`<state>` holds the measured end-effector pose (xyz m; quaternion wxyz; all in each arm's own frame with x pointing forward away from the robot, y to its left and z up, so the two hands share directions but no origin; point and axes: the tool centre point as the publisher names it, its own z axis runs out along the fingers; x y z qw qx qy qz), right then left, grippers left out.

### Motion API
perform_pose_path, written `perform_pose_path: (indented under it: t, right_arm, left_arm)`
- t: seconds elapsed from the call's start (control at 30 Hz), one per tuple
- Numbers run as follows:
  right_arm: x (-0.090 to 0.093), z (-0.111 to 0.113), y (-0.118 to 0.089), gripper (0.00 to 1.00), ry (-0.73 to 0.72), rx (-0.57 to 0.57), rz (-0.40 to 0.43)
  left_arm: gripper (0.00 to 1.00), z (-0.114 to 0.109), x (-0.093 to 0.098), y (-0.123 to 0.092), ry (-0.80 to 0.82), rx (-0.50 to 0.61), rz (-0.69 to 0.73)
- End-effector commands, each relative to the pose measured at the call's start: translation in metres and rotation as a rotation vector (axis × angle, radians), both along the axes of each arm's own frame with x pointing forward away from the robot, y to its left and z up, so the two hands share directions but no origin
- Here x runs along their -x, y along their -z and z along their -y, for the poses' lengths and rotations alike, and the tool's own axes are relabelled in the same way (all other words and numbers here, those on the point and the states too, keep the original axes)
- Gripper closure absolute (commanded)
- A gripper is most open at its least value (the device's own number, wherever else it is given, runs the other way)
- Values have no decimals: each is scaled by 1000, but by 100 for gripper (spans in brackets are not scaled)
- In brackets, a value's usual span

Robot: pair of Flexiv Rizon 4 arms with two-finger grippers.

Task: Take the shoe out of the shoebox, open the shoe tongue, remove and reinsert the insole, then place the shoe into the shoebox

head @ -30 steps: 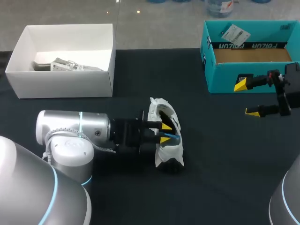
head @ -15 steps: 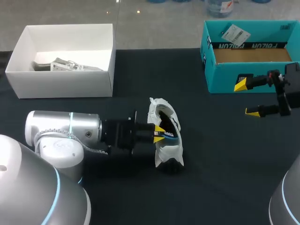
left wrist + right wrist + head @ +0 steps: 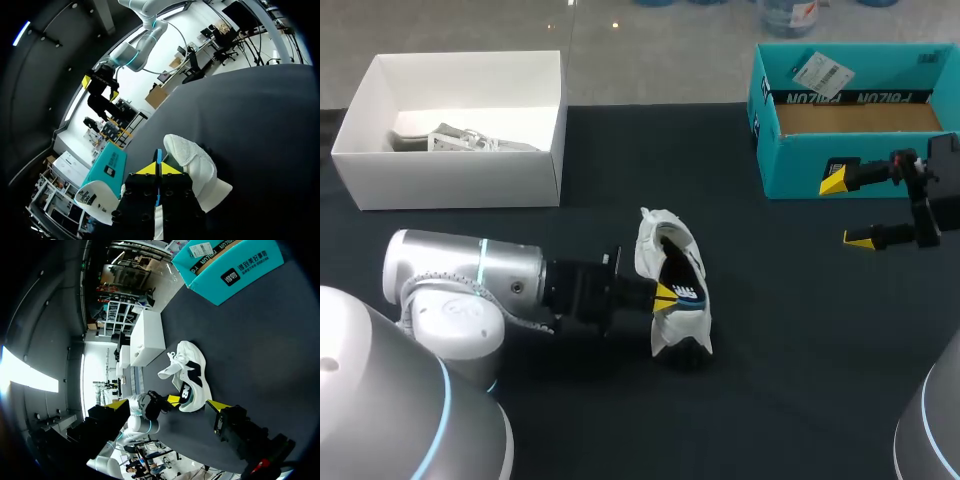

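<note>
White fabric shoe (image 3: 680, 325) rests mid-table on black table (image 3: 790, 330), outside teal cardboard shoebox (image 3: 800, 165). Left gripper (image 3: 665, 296) at shoe opening, fingers pinched narrow on blue-edged insole (image 3: 688, 293), apparently for extraction. Right gripper (image 3: 845, 210) spread wide, empty, beside shoebox.

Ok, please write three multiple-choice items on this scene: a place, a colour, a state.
1. The shoe lies: A in the white box; B on the table; C on a shelf.
2. The box beside the right tool is: A teal; B red; C black.
3. The left tool is: A open; B out of view; C shut on the insole.
B: it rests on the dark table. A: its walls are teal. C: both yellow tips pinch the blue insole.
</note>
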<state>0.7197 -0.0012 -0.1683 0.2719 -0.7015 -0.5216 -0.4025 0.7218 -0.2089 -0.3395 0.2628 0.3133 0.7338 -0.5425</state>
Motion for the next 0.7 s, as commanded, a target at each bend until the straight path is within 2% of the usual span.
perform_pose_path:
  t: [0.03, 0.1, 0.2, 0.33, 0.47, 0.63, 0.7]
  right_arm:
    - [1, -1, 0, 0, 2, 3, -2]
    - [1, -1, 0, 0, 2, 3, -2]
    - [1, -1, 0, 0, 2, 3, -2]
    - [1, -1, 0, 0, 2, 3, -2]
    - [1, -1, 0, 0, 2, 3, -2]
    - [1, -1, 0, 0, 2, 3, -2]
    - [1, -1, 0, 0, 2, 3, -2]
  left_arm:
    - [100, 5, -2, 0, 13, -26, -10]
    - [97, 3, 0, -2, 27, -37, -14]
    - [73, -1, 2, -6, 42, -49, -13]
    - [54, -6, 2, -13, 42, -54, -5]
    - [51, -10, 2, -18, 40, -50, 5]
    - [54, -15, 2, -24, 36, -45, 10]
    - [58, -16, 2, -25, 36, -43, 10]
